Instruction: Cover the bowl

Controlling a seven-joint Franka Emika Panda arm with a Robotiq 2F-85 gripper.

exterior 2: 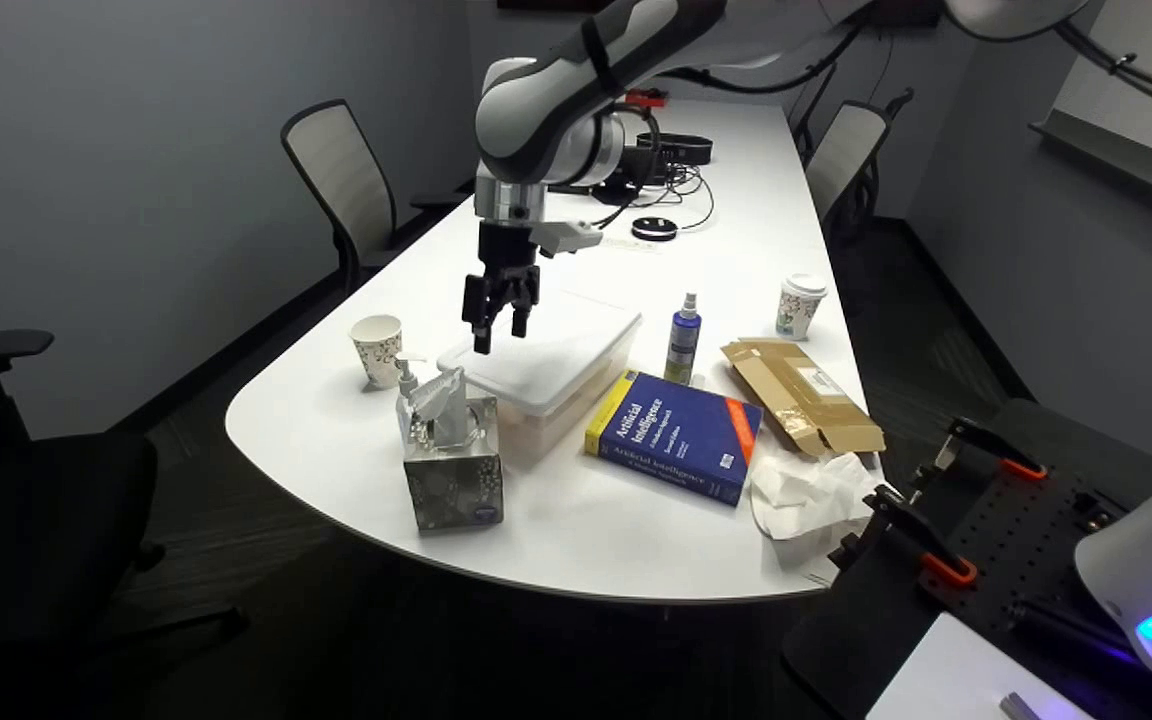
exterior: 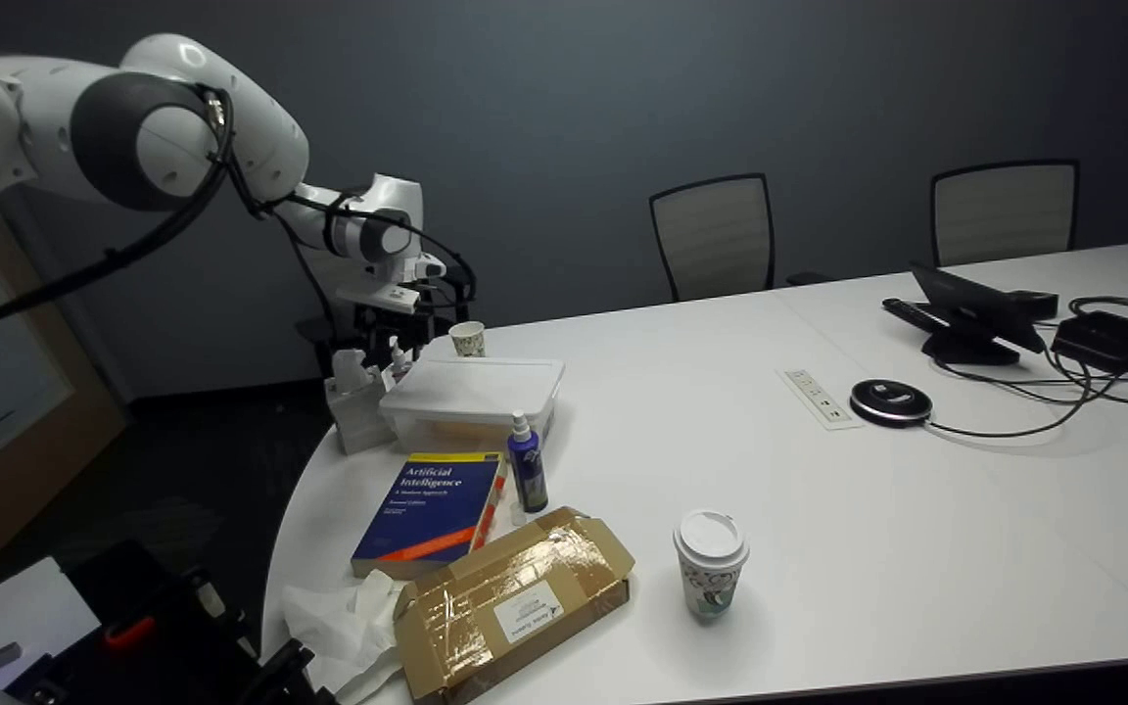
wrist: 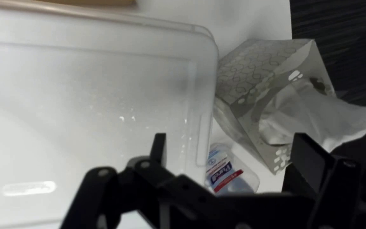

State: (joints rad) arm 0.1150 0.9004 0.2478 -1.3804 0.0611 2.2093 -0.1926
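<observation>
Although the work order names a bowl, none can be picked out; the likeliest workpiece is the plastic bin (exterior 2: 584, 390), standing on the table (exterior: 681, 411) near its rounded end with the lid (wrist: 91, 105) lying on top. Only one gripper (wrist: 232, 144) serves the job, hanging over one end of the lid, fingers (wrist: 159, 148) spread wide and grasping nothing. Note the governing relation: in the wrist view, the lid's short edge crosses the gap, so one finger lines up over the lid and the opposite finger lies beyond it, toward the tissue box (wrist: 248, 79). The lid's long axis runs roughly parallel to the line joining the fingertips, the bulk of it extending left in that view. Contact cannot be confirmed from where I stand. Caution: a descent here probably calls for the outer finger to clear the tissue box and the sanitizer bottle (wrist: 224, 175). Items, counted: one bin, one lid, one tissue box, one sanitizer bottle, one spray bottle (exterior: 527, 465), one book (exterior: 430, 519), one cardboard carton (exterior: 515, 585), one crumpled paper heap (exterior: 334, 627), one capped paper cup (exterior: 710, 568) beside the carton, and one uncapped paper cup (exterior 2: 377, 352) near the bin.
</observation>
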